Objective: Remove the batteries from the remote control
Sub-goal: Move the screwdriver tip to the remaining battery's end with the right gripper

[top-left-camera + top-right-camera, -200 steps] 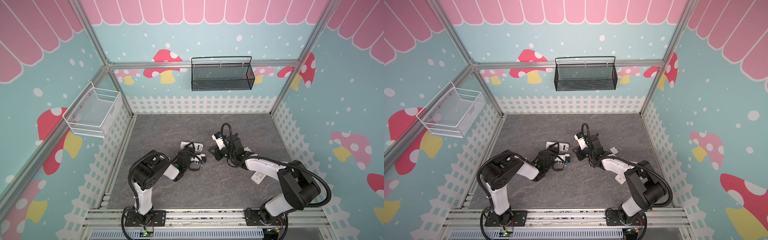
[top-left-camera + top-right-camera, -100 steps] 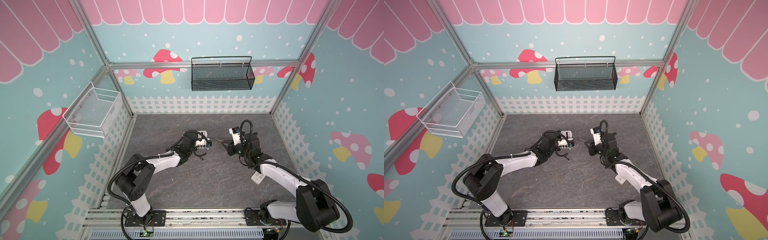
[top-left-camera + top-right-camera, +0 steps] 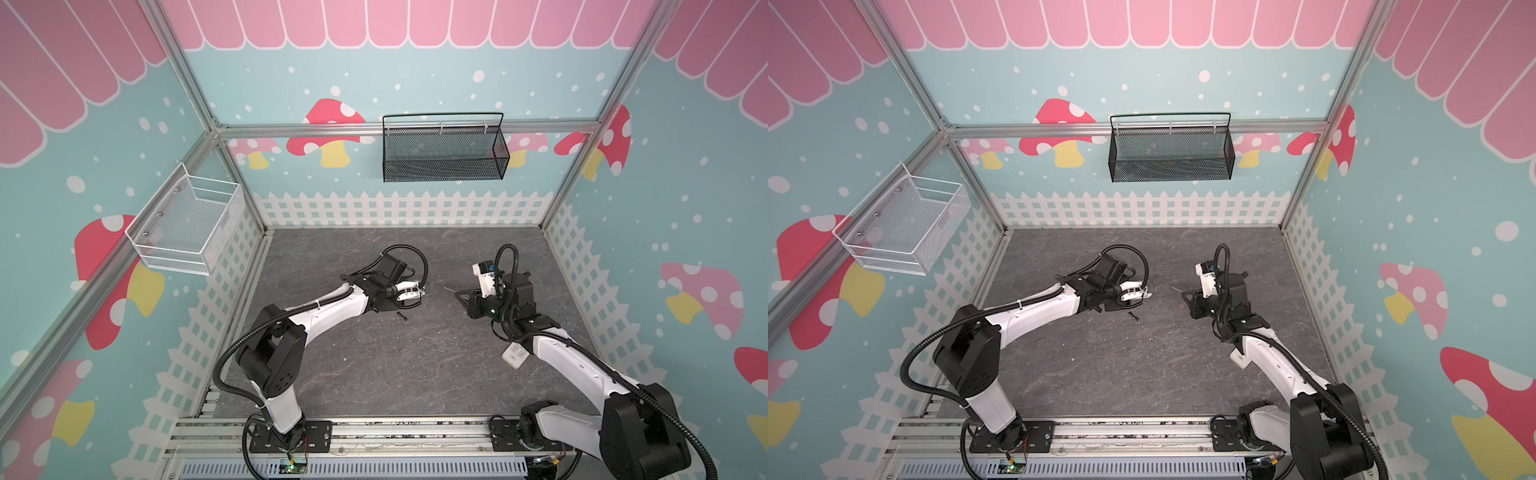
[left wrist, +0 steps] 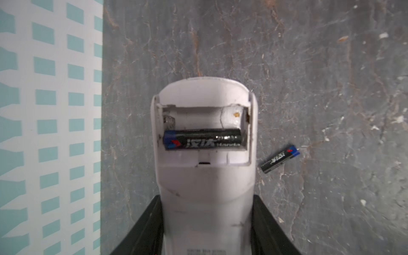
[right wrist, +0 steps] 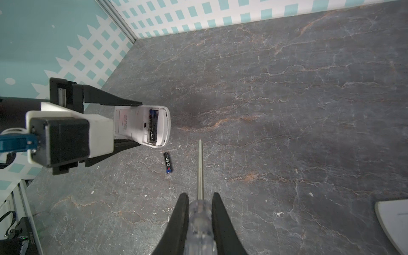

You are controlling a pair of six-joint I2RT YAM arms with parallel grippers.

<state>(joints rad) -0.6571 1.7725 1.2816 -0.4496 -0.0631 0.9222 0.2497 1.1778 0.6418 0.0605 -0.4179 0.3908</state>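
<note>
Left gripper (image 4: 206,207) clasping remote (image 4: 204,181), one battery (image 4: 202,139) seated inside it, second battery (image 4: 280,159) loose on table (image 5: 287,110), right gripper (image 5: 200,195) clamped on screwdriver (image 5: 199,218)

Left gripper (image 4: 206,199) clamps with jaws half-spread, while right gripper (image 5: 200,196), facing it, has jaws pinched narrow.
</note>
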